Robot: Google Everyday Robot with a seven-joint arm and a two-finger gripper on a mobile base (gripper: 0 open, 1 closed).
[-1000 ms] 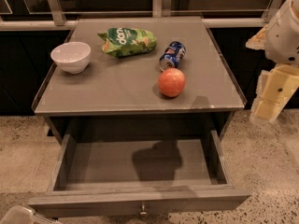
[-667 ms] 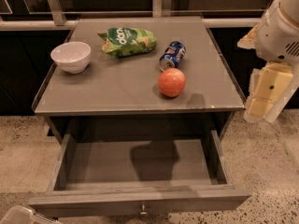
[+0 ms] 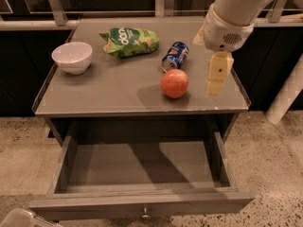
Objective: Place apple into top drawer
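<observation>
The apple (image 3: 174, 83), round and orange-red, sits on the grey cabinet top (image 3: 113, 86) near its front right. My gripper (image 3: 214, 86), cream-coloured under a white wrist, hangs over the right part of the top, just right of the apple and apart from it. It holds nothing that I can see. The top drawer (image 3: 137, 167) is pulled wide open below the cabinet top. Its inside is bare, and its front panel carries a small metal knob (image 3: 146, 215).
A blue soda can (image 3: 174, 56) lies just behind the apple. A green snack bag (image 3: 129, 41) lies at the back middle and a white bowl (image 3: 72, 56) at the left. A white post (image 3: 286, 96) leans at the right, on speckled floor.
My arm has swung left from beside the cabinet's right edge to over the tabletop, ending close to the apple's right side. The apple, can, bag, bowl and drawer have not moved.
</observation>
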